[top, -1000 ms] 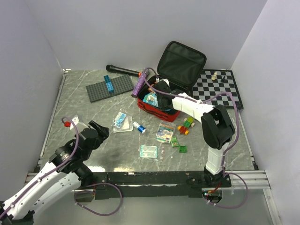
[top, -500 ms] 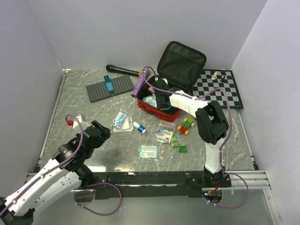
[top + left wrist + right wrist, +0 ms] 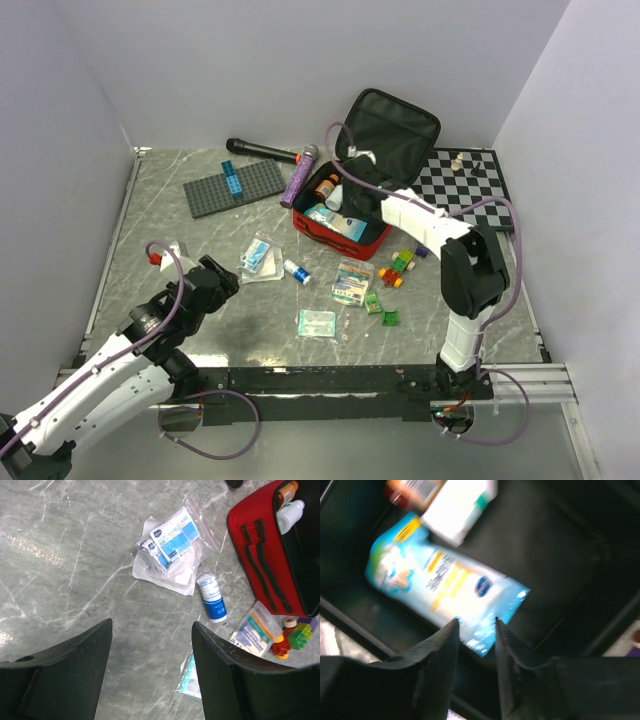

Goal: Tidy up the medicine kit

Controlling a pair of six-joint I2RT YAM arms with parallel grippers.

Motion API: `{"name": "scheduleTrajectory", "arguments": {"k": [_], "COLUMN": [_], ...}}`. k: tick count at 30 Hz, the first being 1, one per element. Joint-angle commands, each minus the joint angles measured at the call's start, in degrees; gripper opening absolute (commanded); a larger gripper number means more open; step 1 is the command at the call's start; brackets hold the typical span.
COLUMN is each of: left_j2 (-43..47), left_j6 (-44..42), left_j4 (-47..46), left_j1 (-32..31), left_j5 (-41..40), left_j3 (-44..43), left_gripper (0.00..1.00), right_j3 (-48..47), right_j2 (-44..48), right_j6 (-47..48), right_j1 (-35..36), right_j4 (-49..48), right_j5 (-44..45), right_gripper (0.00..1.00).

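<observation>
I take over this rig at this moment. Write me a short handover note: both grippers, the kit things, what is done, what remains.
Left gripper: open, empty, above the table near the clear bag.
Right gripper: jaws slightly apart, empty, over the medicine kit.
Done: kit open; blue packet, orange bottle, white bottle inside.
To do: clear bag, small tube and two flat packets on the table; then close.

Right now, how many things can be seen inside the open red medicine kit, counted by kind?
Orange bottle: 1
White bottle: 1
Light-blue pouch: 1
Total seen in the medicine kit: 3
</observation>
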State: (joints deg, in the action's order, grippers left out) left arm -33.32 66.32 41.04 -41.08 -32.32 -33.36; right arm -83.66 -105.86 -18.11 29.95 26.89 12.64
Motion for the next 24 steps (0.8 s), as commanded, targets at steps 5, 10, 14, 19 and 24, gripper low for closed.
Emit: {"name": "scheduleTrajectory", "arguments": {"k": [5,10,14,19,24], "left_j2": [-4.03,-5.79,-6.14,-5.88,-5.44], "left_j6": [-1.81,-1.55,-1.2,-0.85,-0.85], "left_j4": [-2.98,-3.51,-3.59,-3.42,-3.07], "left_j1": [0.12,0.12,0.12,0.12,0.12], "left_j5": [1.55,2.17,2.34,2.34,2.43], "left_j3": [-2.67,-2.76,-2.5,-2.32,-2.32], "left_gripper": [0.69,0.69,0.69,0.69,0.69], "right_j3": [1.48,0.43,-1.24,-3.26,-2.75], "right_j2": [-2.76,-6.19,-8.39,-10.41,-7.53], "right_j6": [-0.96,-0.26,0.35,0.79,0.18], "right_j1": [-4.38,-4.38,-4.29,-3.5,-2.71], "right_j4": [-0.35,-0.09,0.53,1.14,-0.08], "right_j5": [-4.99,-7.63,-10.44,-14.29,-13.01], "right_gripper": [0.34,0.31,0.3,0.31,0.33]}}
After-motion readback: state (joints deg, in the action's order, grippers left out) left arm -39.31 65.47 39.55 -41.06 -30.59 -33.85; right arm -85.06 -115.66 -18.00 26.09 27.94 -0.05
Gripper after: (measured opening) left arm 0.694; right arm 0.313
